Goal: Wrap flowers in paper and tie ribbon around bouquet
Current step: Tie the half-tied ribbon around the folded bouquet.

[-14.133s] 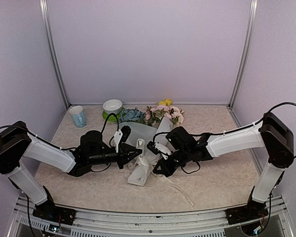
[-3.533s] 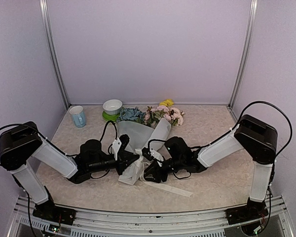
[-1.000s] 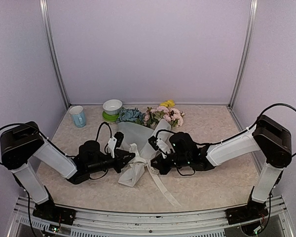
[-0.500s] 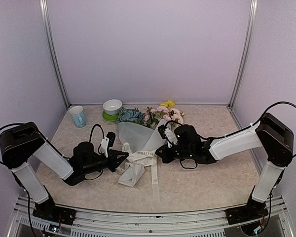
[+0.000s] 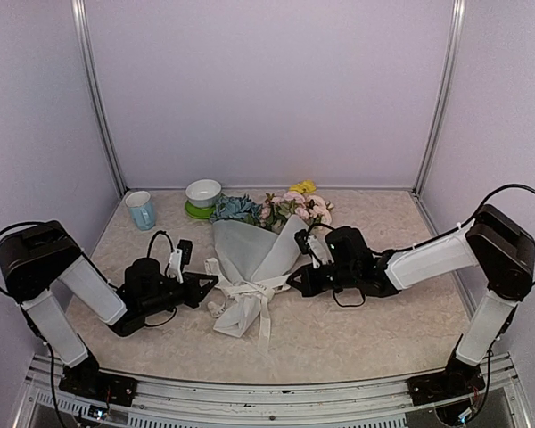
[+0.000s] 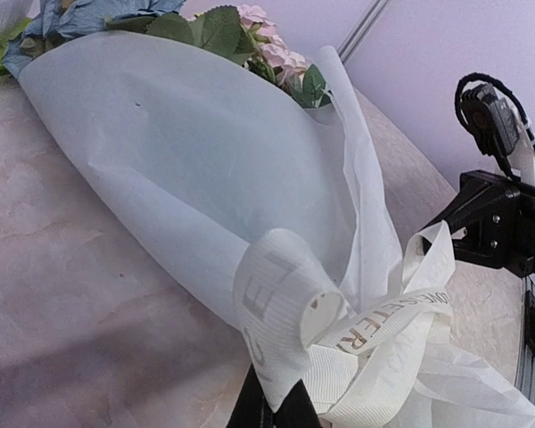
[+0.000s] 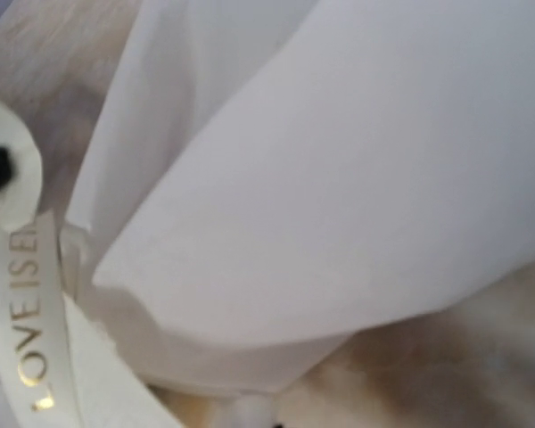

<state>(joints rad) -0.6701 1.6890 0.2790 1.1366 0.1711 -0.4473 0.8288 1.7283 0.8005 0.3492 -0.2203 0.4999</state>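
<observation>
The bouquet lies in the middle of the table, its flowers (image 5: 290, 207) (image 6: 241, 27) pointing to the back wall out of a cone of white paper (image 5: 250, 250) (image 6: 178, 169) (image 7: 339, 178). The cream ribbon (image 5: 250, 290) (image 6: 383, 325) (image 7: 27, 330) is knotted round the cone's narrow lower part, with a short tail hanging toward the front. My left gripper (image 5: 207, 283) (image 6: 272, 412) sits low at the cone's left, shut on a ribbon end. My right gripper (image 5: 296, 282) (image 7: 276, 424) is at the cone's right, shut on the other strand; its fingers barely show.
A light blue cup (image 5: 141, 210) and a white bowl (image 5: 203, 192) on a green saucer stand at the back left, the bowl close to the blue flowers. Metal frame posts (image 5: 98, 98) rise at the back corners.
Both grippers have drawn apart, left leftward and right toward the back right, each with a ribbon strand. The long loose tail near the front has shortened and the knot sits tighter.
</observation>
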